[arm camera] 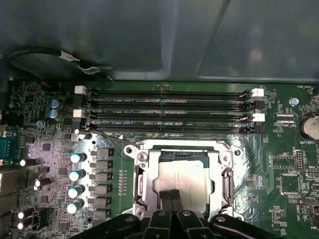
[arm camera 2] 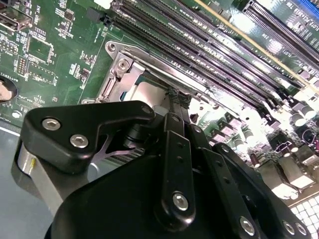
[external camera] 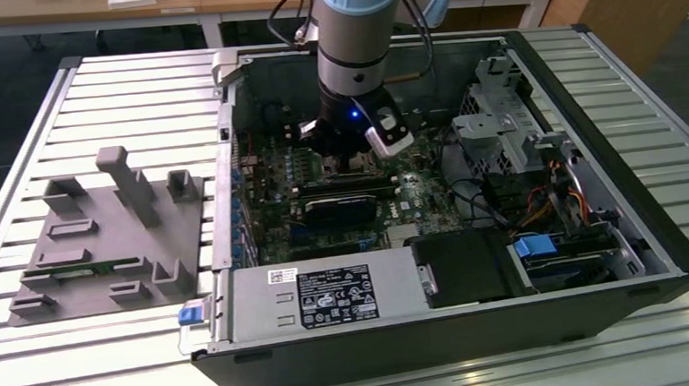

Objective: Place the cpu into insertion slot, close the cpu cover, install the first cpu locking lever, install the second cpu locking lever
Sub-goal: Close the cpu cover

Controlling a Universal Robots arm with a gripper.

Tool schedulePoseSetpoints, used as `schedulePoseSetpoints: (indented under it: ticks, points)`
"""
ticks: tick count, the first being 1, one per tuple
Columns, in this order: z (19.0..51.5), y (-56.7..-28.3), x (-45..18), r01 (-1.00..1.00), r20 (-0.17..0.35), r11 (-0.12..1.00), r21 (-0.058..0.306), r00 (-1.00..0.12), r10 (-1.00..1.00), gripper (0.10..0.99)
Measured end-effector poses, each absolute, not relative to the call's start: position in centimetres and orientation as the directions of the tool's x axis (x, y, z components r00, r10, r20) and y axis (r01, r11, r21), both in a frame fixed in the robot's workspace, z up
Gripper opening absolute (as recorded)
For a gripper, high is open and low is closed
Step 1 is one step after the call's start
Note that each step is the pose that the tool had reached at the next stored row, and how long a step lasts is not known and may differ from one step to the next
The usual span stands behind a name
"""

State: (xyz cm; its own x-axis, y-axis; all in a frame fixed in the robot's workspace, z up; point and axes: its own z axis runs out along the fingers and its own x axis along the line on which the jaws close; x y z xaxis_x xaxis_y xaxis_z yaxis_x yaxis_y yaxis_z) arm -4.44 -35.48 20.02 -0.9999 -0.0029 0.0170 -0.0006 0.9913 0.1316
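Observation:
The cpu (arm camera: 187, 178) lies flat in the insertion slot (arm camera: 141, 172) on the green motherboard, its dull silver top showing through the window of the cpu cover (arm camera: 218, 174), which lies down around it. My gripper (arm camera: 172, 195) is shut, its two black fingertips (arm camera: 167, 195) pressed together at the edge of the cpu; the second wrist view shows the gripper (arm camera 2: 178, 97) tips down on the cpu (arm camera 2: 149, 92). In the exterior view the gripper (external camera: 349, 164) reaches straight down into the open computer case. A thin wire locking lever (arm camera: 112, 137) runs out from one corner of the slot.
Long black memory slots (arm camera: 169, 107) run right beside the socket, with capacitors (arm camera: 76, 174) on another side. A power supply (external camera: 327, 297), a drive cage (external camera: 508, 129) and cables crowd the case. A grey fixture plate (external camera: 107, 234) sits at the exterior view's left.

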Motion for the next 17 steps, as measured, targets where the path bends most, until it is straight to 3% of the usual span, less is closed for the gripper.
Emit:
schedulePoseSetpoints:
  ticks: [17]
  points:
    - [19.96, -35.28, -4.56, -0.001, 0.017, 0.991, 0.134, -1.000, -0.003, 0.102]
